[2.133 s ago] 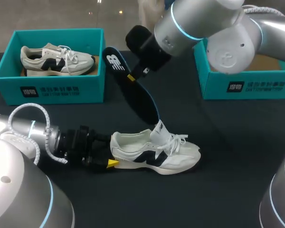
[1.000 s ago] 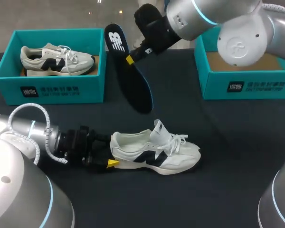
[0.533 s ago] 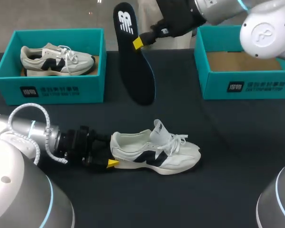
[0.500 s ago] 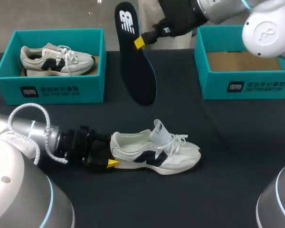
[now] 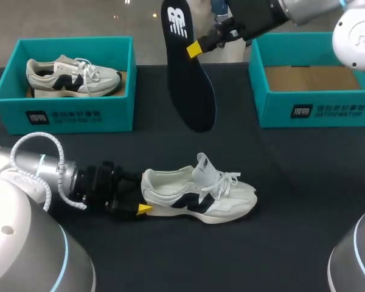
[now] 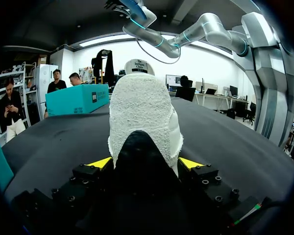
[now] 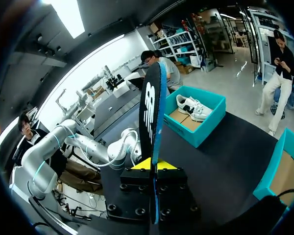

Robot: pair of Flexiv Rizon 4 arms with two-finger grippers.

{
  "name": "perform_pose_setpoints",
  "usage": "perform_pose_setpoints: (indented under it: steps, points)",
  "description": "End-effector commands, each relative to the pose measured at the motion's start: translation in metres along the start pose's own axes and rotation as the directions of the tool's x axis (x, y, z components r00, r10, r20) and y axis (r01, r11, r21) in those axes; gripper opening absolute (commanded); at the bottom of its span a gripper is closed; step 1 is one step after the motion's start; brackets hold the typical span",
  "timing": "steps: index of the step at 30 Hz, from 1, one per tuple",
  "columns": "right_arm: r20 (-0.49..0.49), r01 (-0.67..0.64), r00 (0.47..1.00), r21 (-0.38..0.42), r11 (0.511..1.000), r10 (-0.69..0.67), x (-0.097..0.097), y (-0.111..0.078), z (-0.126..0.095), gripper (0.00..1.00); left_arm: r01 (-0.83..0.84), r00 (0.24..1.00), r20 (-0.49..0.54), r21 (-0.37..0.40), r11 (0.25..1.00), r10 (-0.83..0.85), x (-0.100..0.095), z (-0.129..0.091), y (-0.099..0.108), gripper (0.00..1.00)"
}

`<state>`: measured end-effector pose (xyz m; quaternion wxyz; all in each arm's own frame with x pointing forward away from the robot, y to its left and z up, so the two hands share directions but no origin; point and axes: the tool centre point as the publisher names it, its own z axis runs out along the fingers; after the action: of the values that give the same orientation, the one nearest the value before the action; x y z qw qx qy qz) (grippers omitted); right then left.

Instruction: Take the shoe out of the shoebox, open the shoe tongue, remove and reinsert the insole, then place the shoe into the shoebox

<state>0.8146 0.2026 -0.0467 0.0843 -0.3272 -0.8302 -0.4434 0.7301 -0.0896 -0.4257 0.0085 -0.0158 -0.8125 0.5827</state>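
A white shoe (image 5: 198,194) with a black side mark lies on its sole on the dark table, toe to the right and tongue lifted. My left gripper (image 5: 142,198) holds its heel. In the left wrist view the yellow tips of that gripper (image 6: 145,164) press the white heel (image 6: 144,112) from both sides. High over the table's back middle, my right gripper (image 5: 195,48) is shut on a dark insole (image 5: 191,91) with a white logo, which hangs toe down above the shoe. In the right wrist view the insole (image 7: 151,107) stands edge-on between that gripper's fingers (image 7: 151,164).
A teal shoebox (image 5: 64,115) at the back left holds a second white shoe (image 5: 73,76). Another teal shoebox (image 5: 316,109) at the back right shows only its brown floor. The dark cloth lies bare between the boxes and in front of the shoe.
My right arm has lifted the insole away from the shoe's opening, up and to the right. The shoe and my left arm have stayed put.
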Motion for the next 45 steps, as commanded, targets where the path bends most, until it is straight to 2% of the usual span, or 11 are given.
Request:
perform_pose_setpoints:
  steps: [1, 5, 6, 8, 15, 19, 24, 28, 36, 41, 45]
  points:
    - [0.001, -0.001, 1.0, 0.0, 1.0, 0.001, 0.0, 0.001, 0.002, 0.0, 0.0, 1.0, -0.001, -0.002, 1.0, 0.0, 0.0, 0.001, 0.001, 0.0]
    - [0.001, -0.001, 1.0, 0.0, 1.0, 0.001, 0.0, 0.001, 0.002, 0.0, 0.0, 1.0, -0.001, -0.002, 1.0, 0.0, 0.0, 0.001, 0.001, 0.0]
    - [0.003, -0.027, 1.0, 0.045, 0.999, 0.026, 0.001, 0.001, 0.003, 0.0, 0.0, 1.0, -0.001, -0.002, 1.0, 0.0, 0.0, 0.001, 0.001, 0.0]
    - [-0.046, -0.074, 0.996, 0.067, 0.995, 0.077, 0.003, 0.002, 0.004, 0.0, 0.0, 1.0, -0.001, -0.002, 1.0, 0.0, 0.0, 0.001, 0.001, 0.0]
    - [-0.107, -0.215, 0.968, 0.114, 0.97, 0.227, 0.011, 0.01, 0.002, 0.0, 0.0, 1.0, -0.001, -0.002, 1.0, 0.0, 0.0, 0.001, 0.001, 0.0]
    - [-0.127, -0.223, 0.965, 0.079, 0.972, 0.231, 0.016, 0.018, -0.005, 0.0, 0.0, 1.0, -0.001, -0.002, 1.0, 0.0, 0.0, 0.001, 0.001, 0.0]
    - [-0.117, -0.17, 0.979, -0.038, 0.985, 0.165, 0.023, 0.025, -0.009, 0.0, 0.0, 1.0, -0.001, -0.002, 1.0, 0.0, 0.0, 0.001, 0.001, 0.0]
    - [-0.11, -0.154, 0.983, -0.092, 0.984, 0.144, 0.022, 0.025, -0.006, 0.0, 0.0, 1.0, -0.001, -0.002, 1.0, 0.0, 0.0, 0.001, 0.001, 0.0]
    - [-0.149, -0.177, 0.976, -0.113, 0.978, 0.159, 0.023, 0.024, -0.016, 0.0, 0.0, 1.0, -0.001, -0.002, 1.0, 0.0, 0.0, 0.001, 0.001, 0.0]
    - [-0.146, -0.163, 0.979, -0.128, 0.978, 0.144, 0.026, 0.024, -0.023, 0.0, 0.0, 1.0, -0.001, -0.002, 1.0, 0.0, 0.0, 0.001, 0.001, 0.0]
    - [-0.124, -0.158, 0.982, -0.107, 0.982, 0.144, 0.025, 0.024, -0.022, 0.0, 0.0, 1.0, -0.001, -0.002, 1.0, 0.0, 0.0, 0.001, 0.001, 0.0]
